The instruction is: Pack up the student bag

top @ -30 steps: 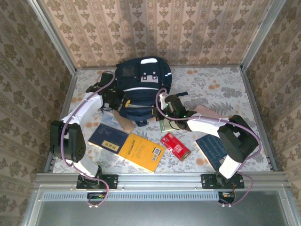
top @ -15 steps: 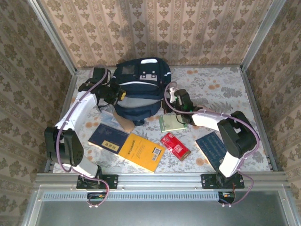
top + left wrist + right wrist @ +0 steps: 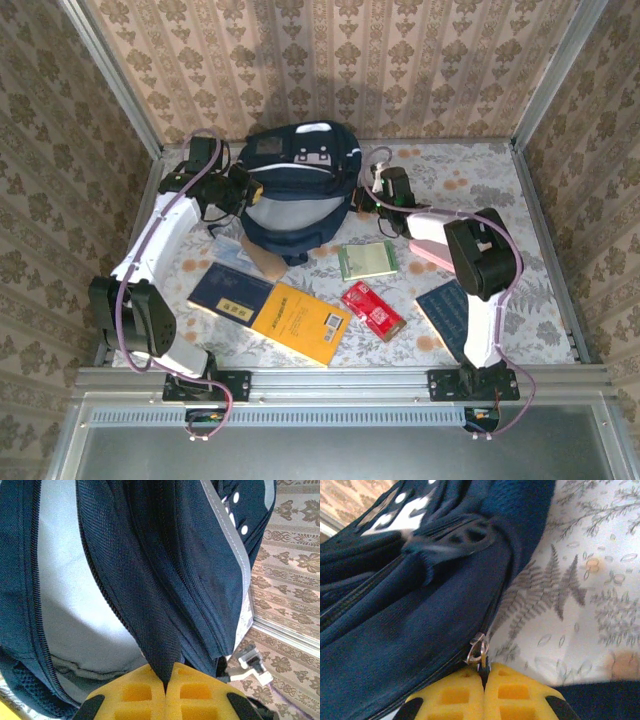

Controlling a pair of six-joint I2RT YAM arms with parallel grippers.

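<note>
- Wallpapered booth, floral-cloth counter (image 3: pixel 470 185) with the student bag (image 3: pixel 300 185) at the upper middle of the overhead frame, against the back wall.
- Left gripper (image 3: pixel 166 681): yellow pads pressed together on a fold of the bag's navy fabric, nothing else in them. From above it sits at the bag's left flank (image 3: pixel 238 192).
- Right gripper (image 3: pixel 484 672): pads closed on the metal zip pull (image 3: pixel 479 651) at the bag's edge. From above it is at the bag's right flank (image 3: pixel 370 195).
- Bag between the two grippers, one on either side. Pale grey panel or lining shows beside the zip track in the left wrist view (image 3: pixel 75 595). Cannot tell how far the zip is open.
- Nothing visible inside the bag.
- Loose on the counter, lower in the overhead frame, all apart from the bag:
  - dark blue book (image 3: pixel 230 292), with the yellow book (image 3: pixel 302 322) overlapping it
  - red packet (image 3: pixel 372 310)
  - pale green pad (image 3: pixel 367 260)
  - second dark blue book (image 3: pixel 452 315), lower right
- Judgement: early stage, the bag-opening step. Both grippers are busy with fabric and zip, and no item is loaded.
- Left to do: get the mouth open, then move each loose item in, probably zip shut.
</note>
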